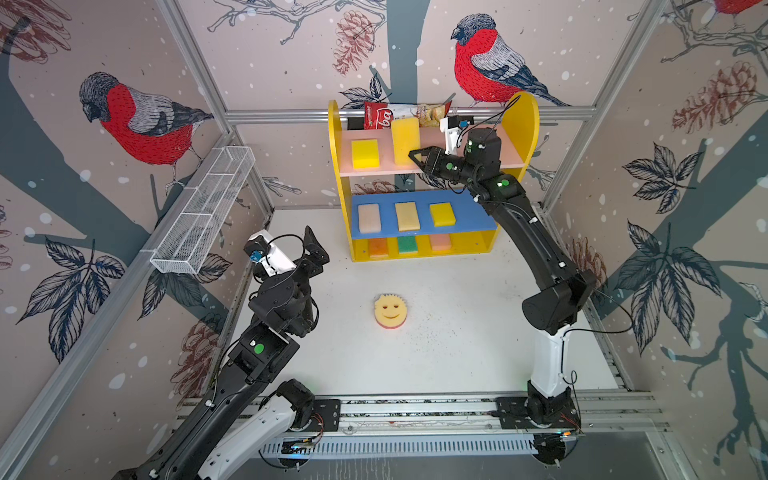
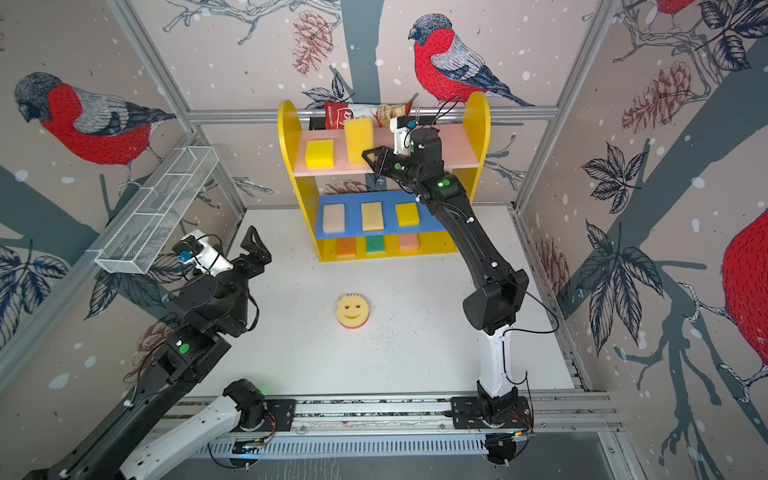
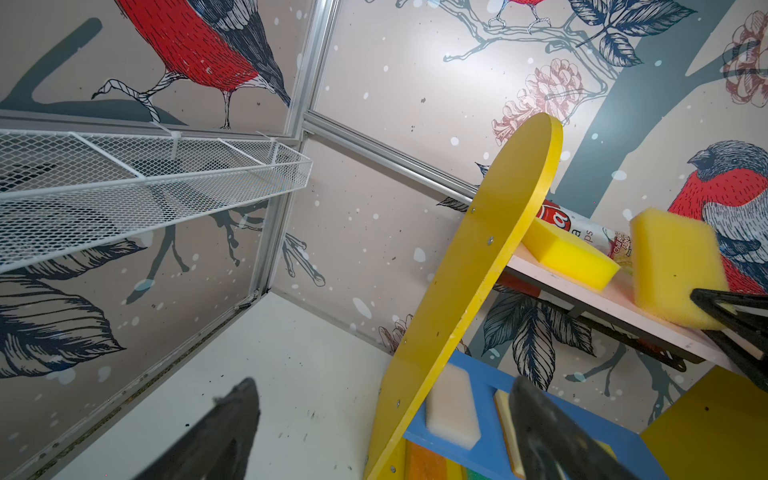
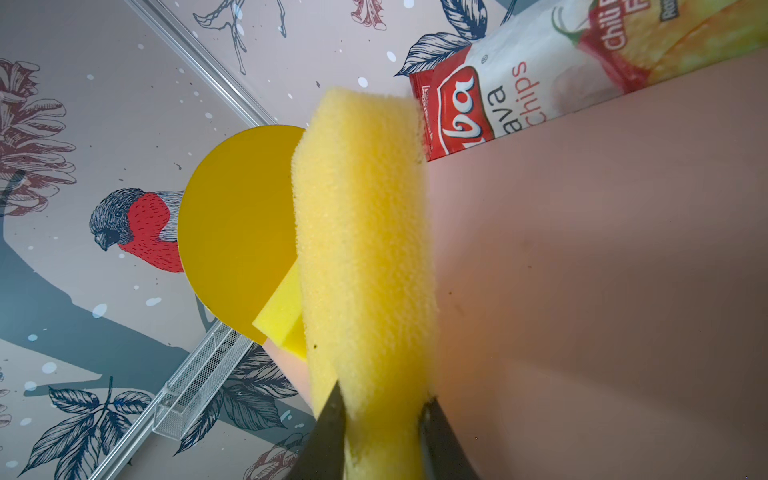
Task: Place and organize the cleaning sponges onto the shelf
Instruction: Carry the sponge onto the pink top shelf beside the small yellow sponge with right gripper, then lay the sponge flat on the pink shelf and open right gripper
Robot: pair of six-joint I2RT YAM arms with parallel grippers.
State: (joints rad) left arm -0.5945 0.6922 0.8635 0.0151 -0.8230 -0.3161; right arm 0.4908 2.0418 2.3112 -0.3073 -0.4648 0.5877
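The shelf (image 1: 334,166) stands at the back, in both top views. My right gripper (image 1: 415,156) reaches onto its pink upper board (image 1: 513,156), shut on a yellow sponge (image 4: 365,249) that stands on edge, in front of the chips bag. Another yellow sponge (image 1: 365,153) lies flat to its left. Three sponges lie on the blue middle board (image 1: 478,216) and three more on the yellow base (image 1: 469,243). A round smiley sponge (image 1: 390,311) lies on the table floor. My left gripper (image 1: 313,249) hangs open and empty, left of the shelf.
A red-and-white chips bag (image 1: 380,114) lies along the back of the pink board. A white wire-mesh basket (image 1: 208,208) hangs on the left wall, above my left arm. The pink board's right half (image 4: 602,270) is bare.
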